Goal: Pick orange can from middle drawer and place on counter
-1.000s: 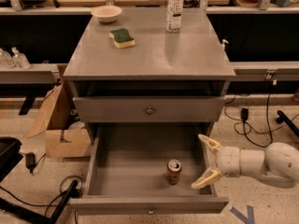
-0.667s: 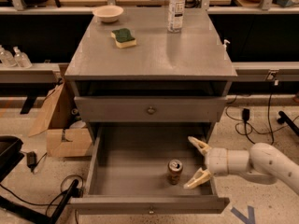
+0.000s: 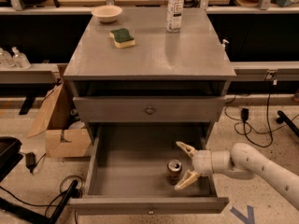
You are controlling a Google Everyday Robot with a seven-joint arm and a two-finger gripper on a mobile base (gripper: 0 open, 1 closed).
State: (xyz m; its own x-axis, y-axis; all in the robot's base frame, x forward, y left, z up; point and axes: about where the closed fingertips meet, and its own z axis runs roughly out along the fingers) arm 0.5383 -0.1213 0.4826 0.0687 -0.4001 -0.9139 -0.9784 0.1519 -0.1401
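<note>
The orange can point(image 3: 174, 171) stands upright on the floor of the open middle drawer point(image 3: 135, 171), towards its front right. My gripper point(image 3: 181, 166) reaches in from the right over the drawer's side wall. It is open, with one fingertip behind the can and one in front, right beside the can on its right. The counter point(image 3: 154, 48) is the grey cabinet top above.
On the counter stand a clear plastic bottle point(image 3: 175, 8), a green and yellow sponge point(image 3: 122, 37) and a small bowl point(image 3: 107, 13). A shut drawer point(image 3: 149, 109) with a knob is above the open one. A cardboard box point(image 3: 60, 125) and cables lie on the floor at the left.
My gripper has moved left, from outside the drawer's right wall to right beside the can, still open. The can has not moved.
</note>
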